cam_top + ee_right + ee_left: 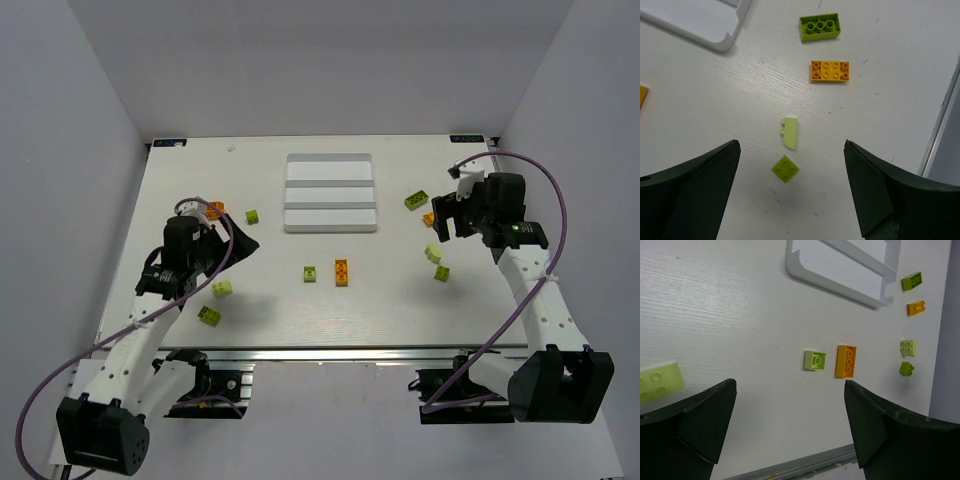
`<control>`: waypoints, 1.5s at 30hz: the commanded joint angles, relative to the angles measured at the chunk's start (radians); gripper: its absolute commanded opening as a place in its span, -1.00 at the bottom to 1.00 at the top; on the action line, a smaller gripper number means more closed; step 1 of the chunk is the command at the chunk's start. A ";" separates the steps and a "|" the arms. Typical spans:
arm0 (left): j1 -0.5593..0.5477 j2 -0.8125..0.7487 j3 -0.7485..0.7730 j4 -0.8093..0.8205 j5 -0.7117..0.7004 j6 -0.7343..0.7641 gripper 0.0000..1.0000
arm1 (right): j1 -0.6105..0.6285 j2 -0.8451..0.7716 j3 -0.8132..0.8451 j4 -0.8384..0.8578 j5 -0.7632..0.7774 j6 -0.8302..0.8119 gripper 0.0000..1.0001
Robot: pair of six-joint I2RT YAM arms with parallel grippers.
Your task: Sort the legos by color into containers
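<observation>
Ten legos are out on the tabletop (380, 310), every one outside the white tray (331, 195) (three long compartments, side by side). That's three orange and seven in shades of green.

Right of the tray there are four. A dark lime brick (416, 200) has an orange brick (428, 219) just nearer than it. Nearer again are a pale wedge (790, 132) and a small green square (785, 168).

On the tray's near side there are two: a green block (310, 273) with a long orange block (342, 272) just beside it, not touching.

Left of the tray, four more. There's a green cube (252, 216) and an orange piece (217, 208) crowded right up against the left arm (180, 255). Nearer lie a pale lime block (222, 288) and a lime block (210, 315).

The left fingers (243, 242) are spread wide off the tray's near-left corner, gripping nothing. The right fingers (445, 218) are wide too, with nothing held. They hang over the right-hand four and edge across the orange brick in the overhead view.
</observation>
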 commanded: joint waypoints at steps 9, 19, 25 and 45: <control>0.005 0.225 0.104 0.059 -0.116 -0.259 0.50 | 0.034 0.023 0.079 -0.111 -0.310 -0.389 0.79; 0.015 0.550 0.316 -0.024 -0.315 -0.497 0.70 | 0.070 0.029 -0.023 0.052 -0.404 -0.276 0.38; 0.024 0.760 0.539 -0.159 -0.500 -0.522 0.96 | 0.077 0.058 -0.037 0.072 -0.384 -0.274 0.79; 0.191 1.210 0.940 -0.334 -0.443 -0.573 0.96 | 0.071 0.086 -0.056 0.090 -0.368 -0.290 0.79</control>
